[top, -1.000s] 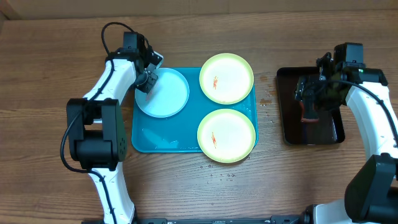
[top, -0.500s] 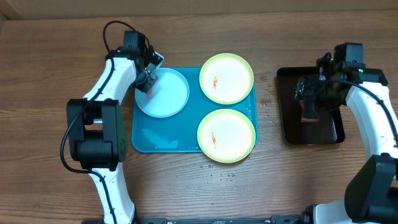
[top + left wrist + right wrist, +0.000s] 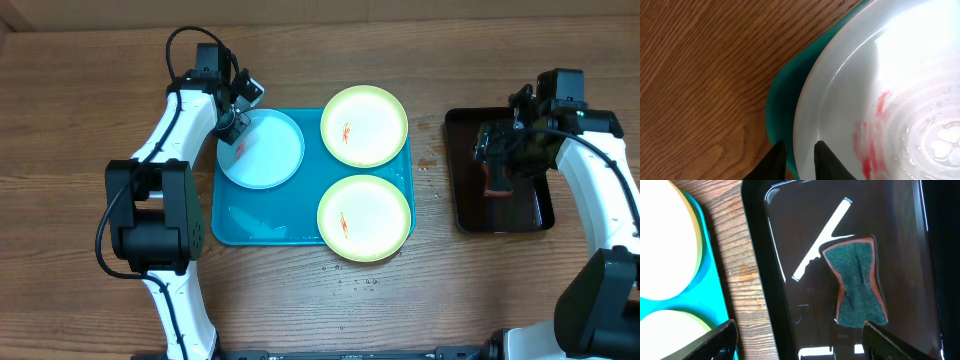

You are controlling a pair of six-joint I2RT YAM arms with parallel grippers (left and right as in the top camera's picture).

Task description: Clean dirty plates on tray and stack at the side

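The turquoise tray (image 3: 250,225) holds three plates. The whitish-blue plate (image 3: 268,150) lies at its back left, with a red smear (image 3: 872,135) near its rim. My left gripper (image 3: 236,128) is part open at that plate's left rim (image 3: 805,125), one finger on either side of it. Two yellow-green plates, one at the back right (image 3: 364,125) and one at the front right (image 3: 364,218), each carry a small red-orange smear. My right gripper (image 3: 497,160) hangs wide open and empty (image 3: 800,345) over the black tray.
A glossy black tray (image 3: 460,205) stands right of the turquoise tray; it also shows in the right wrist view (image 3: 790,240). A dark green sponge with an orange edge (image 3: 857,282) lies in it. Water drops dot the wood between the trays (image 3: 430,170).
My left gripper has shifted slightly back and up at the whitish-blue plate's left rim. The right arm has not moved.
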